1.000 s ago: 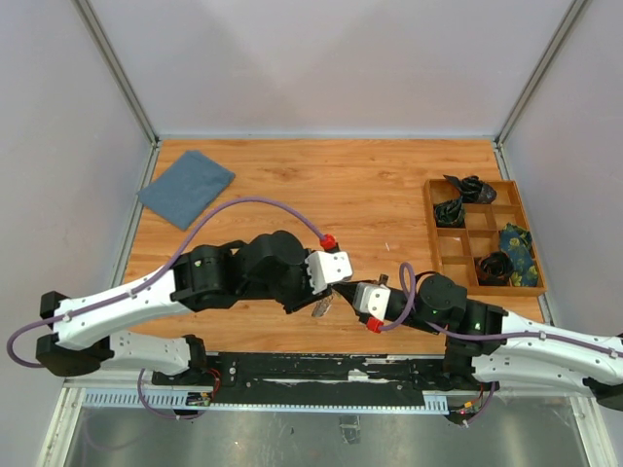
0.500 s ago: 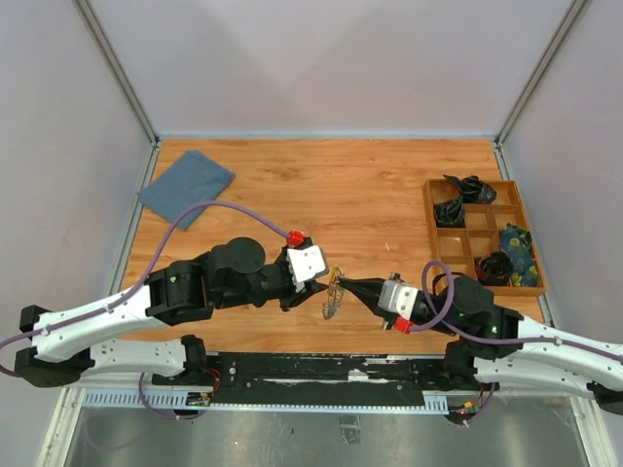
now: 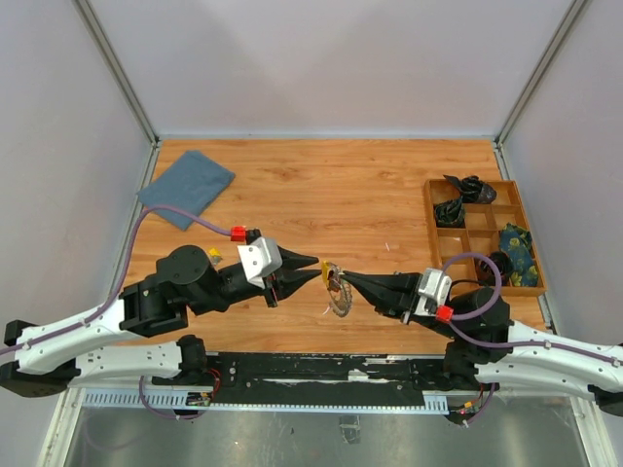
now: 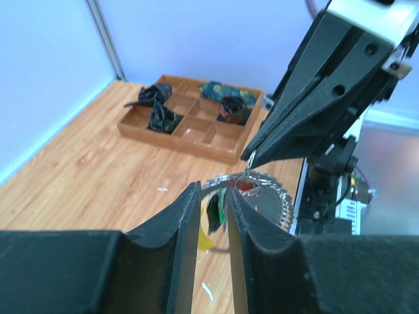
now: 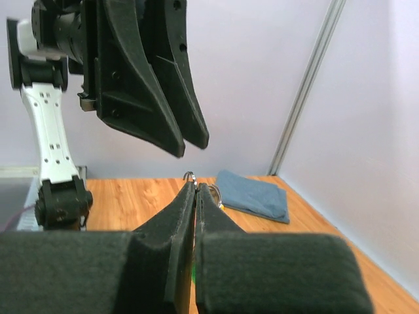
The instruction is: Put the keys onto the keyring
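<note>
The keyring (image 3: 338,293), a thin wire ring with a fringe of small silver keys, hangs high above the table between the two arms. My right gripper (image 3: 345,279) is shut on its wire at the top; the wire pokes out at the fingertips (image 5: 190,175). My left gripper (image 3: 315,269) points at the ring from the left, open with a narrow gap and nothing in it. Through that gap, the left wrist view shows the ring's green tag (image 4: 224,203), yellow tag (image 4: 204,241) and silver keys (image 4: 278,196). Loose keys off the ring are out of view.
A wooden divided tray (image 3: 431,255) at the right holds black bundles (image 3: 454,210) and a blue-and-yellow patterned item (image 3: 516,245). A folded blue cloth (image 3: 186,187) lies at the far left corner. Grey walls enclose the table on three sides.
Both arms have risen. The keyring now hangs in plain sight from the right gripper. The left jaws have narrowed slightly.
</note>
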You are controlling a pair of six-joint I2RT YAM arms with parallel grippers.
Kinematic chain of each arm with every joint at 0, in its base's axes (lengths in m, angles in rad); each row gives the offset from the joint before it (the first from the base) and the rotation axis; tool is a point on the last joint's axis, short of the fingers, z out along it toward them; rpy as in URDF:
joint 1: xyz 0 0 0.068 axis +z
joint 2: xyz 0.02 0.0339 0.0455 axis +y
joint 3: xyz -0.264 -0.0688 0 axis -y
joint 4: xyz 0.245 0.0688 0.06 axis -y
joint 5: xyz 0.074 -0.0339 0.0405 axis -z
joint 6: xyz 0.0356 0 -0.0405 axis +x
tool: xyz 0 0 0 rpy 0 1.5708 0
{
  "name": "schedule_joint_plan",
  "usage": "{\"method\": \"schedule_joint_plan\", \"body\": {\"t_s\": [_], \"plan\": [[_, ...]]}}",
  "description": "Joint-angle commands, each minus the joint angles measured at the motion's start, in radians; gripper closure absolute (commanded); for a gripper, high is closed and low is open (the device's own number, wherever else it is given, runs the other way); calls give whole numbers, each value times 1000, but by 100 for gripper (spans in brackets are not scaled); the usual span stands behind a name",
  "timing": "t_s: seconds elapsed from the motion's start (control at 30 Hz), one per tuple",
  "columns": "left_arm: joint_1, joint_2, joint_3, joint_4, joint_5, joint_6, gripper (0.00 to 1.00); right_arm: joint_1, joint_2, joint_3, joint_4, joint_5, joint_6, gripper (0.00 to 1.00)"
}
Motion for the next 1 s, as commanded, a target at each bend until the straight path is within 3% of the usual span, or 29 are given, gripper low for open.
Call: {"method": "schedule_joint_plan", "body": {"t_s": [0.0, 0.23, 0.4, 0.63, 0.97], "plan": [[-9, -26, -14, 141, 8, -33, 72, 9, 7, -50, 300, 53, 145, 99], [-10, 19, -3, 172, 63, -41, 73, 9, 34, -75, 424, 63, 221, 99], [-9, 32, -2, 178, 79, -43, 82, 8, 31, -78, 440, 53, 236, 99], [-11, 38, -4, 188, 113, -51, 84, 9, 29, -75, 425, 41, 232, 99], [-9, 87, 18, 170, 147, -49, 80, 10, 39, -62, 407, 28, 228, 99]]}}
